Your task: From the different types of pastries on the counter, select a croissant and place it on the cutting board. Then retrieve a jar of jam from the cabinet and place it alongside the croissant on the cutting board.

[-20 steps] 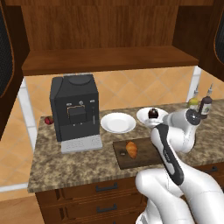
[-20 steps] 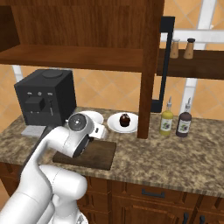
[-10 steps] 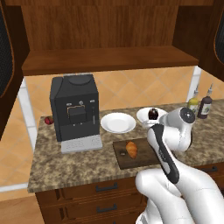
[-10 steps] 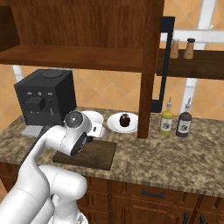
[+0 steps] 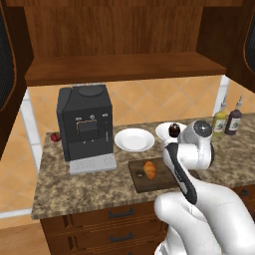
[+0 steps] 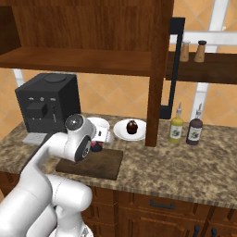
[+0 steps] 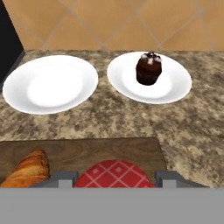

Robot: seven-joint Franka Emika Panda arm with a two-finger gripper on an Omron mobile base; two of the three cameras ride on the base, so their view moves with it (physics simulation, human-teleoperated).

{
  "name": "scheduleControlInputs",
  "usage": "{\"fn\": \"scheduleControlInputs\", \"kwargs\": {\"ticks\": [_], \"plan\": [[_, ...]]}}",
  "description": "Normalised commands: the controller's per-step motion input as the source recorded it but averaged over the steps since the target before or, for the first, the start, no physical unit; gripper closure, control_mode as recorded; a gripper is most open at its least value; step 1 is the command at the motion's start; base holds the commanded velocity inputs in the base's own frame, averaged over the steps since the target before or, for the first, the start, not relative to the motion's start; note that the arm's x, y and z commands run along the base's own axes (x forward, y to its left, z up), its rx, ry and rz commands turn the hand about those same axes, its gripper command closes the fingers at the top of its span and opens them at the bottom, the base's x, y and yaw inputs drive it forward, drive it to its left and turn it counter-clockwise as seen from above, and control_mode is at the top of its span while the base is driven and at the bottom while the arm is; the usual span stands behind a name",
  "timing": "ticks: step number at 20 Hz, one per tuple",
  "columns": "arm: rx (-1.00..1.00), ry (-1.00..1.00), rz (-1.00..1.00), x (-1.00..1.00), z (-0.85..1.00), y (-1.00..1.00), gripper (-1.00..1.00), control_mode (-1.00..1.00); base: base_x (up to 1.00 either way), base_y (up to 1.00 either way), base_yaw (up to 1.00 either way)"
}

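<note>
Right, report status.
Gripper shut on red-lidded jam jar, over dark wooden cutting board. Golden croissant already on board. Nothing in the way.

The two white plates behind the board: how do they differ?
The left plate is bare, while the right plate carries a dark chocolate pastry. The left one sits nearer the coffee machine. Both are round, white and lie flat on the granite counter.
</note>
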Motion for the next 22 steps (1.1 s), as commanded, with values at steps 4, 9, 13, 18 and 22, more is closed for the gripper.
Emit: {"fn": "scheduleControlInputs", "kwargs": {"ticks": [4, 9, 13, 18, 22], "plan": [[0.04, -0.01, 0.0, 0.12, -0.35, 0.06, 1.0, -1.0, 0.0, 0.0, 0.0], [0.17, 0.0, 0.0, 0.19, -0.52, 0.0, 1.0, -1.0, 0.0, 0.0, 0.0], [0.08, -0.01, 0.0, 0.15, -0.53, 0.0, 1.0, -1.0, 0.0, 0.0, 0.0], [0.0, -0.04, 0.0, 0.04, -0.35, 0.05, 1.0, -1.0, 0.0, 0.0, 0.0], [0.0, -0.05, 0.0, 0.03, -0.33, 0.08, 1.0, -1.0, 0.0, 0.0, 0.0]]}}
